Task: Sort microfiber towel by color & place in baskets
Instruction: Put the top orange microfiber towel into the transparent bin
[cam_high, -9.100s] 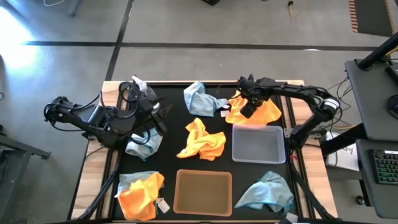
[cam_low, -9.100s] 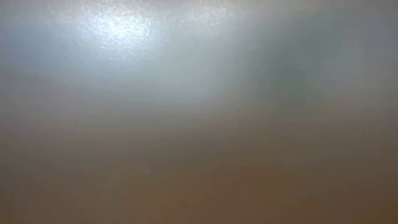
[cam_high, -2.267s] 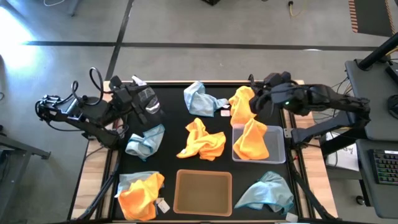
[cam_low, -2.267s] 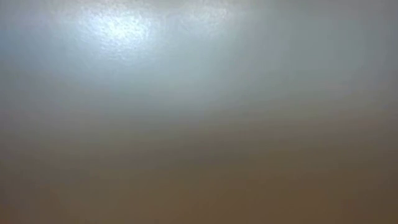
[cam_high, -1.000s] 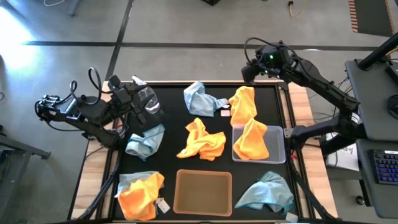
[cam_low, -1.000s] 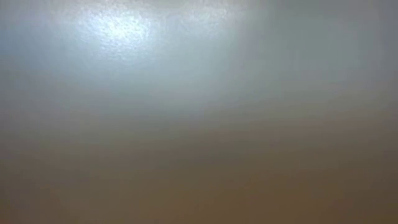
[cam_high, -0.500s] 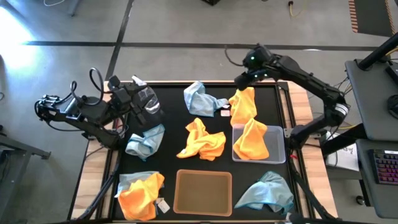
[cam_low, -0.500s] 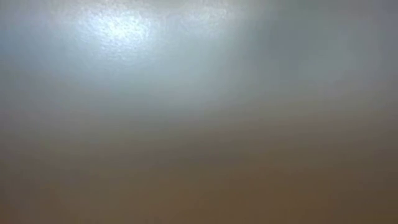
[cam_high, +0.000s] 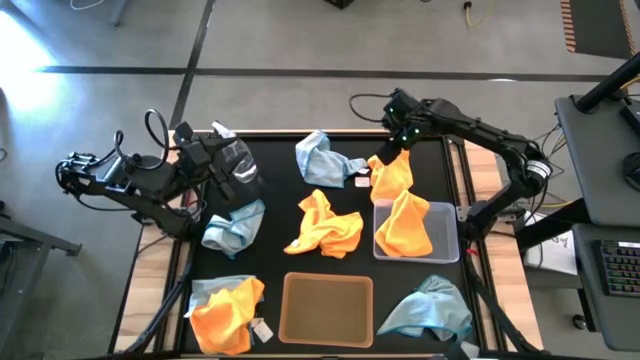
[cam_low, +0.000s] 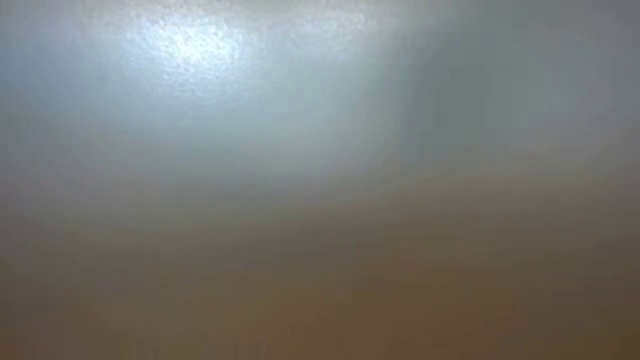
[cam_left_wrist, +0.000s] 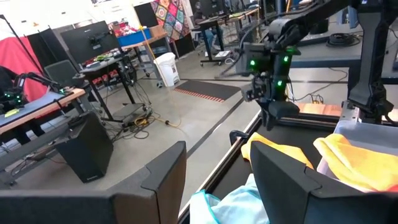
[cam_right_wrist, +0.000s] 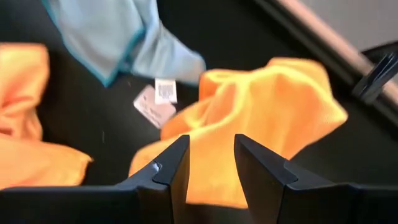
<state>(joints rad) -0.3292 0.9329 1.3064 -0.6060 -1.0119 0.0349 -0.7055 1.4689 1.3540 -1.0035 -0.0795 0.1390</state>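
My right gripper (cam_high: 399, 137) (cam_right_wrist: 211, 163) is open and hovers over the far end of an orange towel (cam_high: 390, 173) (cam_right_wrist: 249, 124) that lies on the mat just beyond the grey basket (cam_high: 444, 246). A second orange towel (cam_high: 405, 228) lies in that basket. The tan basket (cam_high: 327, 308) stands at the near edge. A third orange towel (cam_high: 325, 222) lies mid-table, and another (cam_high: 228, 312) rests on a blue one near left. Blue towels lie far centre (cam_high: 322, 160), left (cam_high: 232, 226) and near right (cam_high: 430, 308). My left gripper (cam_high: 238, 172) (cam_left_wrist: 217, 180) waits open on the left.
A white tag (cam_right_wrist: 155, 98) lies on the mat between the far blue towel and the orange one. The black mat (cam_high: 280, 200) has bare room between the cloths. The low view shows only blur. Desks and chairs fill the room beyond the table.
My right gripper has come from beyond the far edge back over the table, toward the left and the near edge, and is now above the orange towel beyond the grey basket. An orange towel has gone into the grey basket and my left arm has shifted a little; the other towels have kept still.
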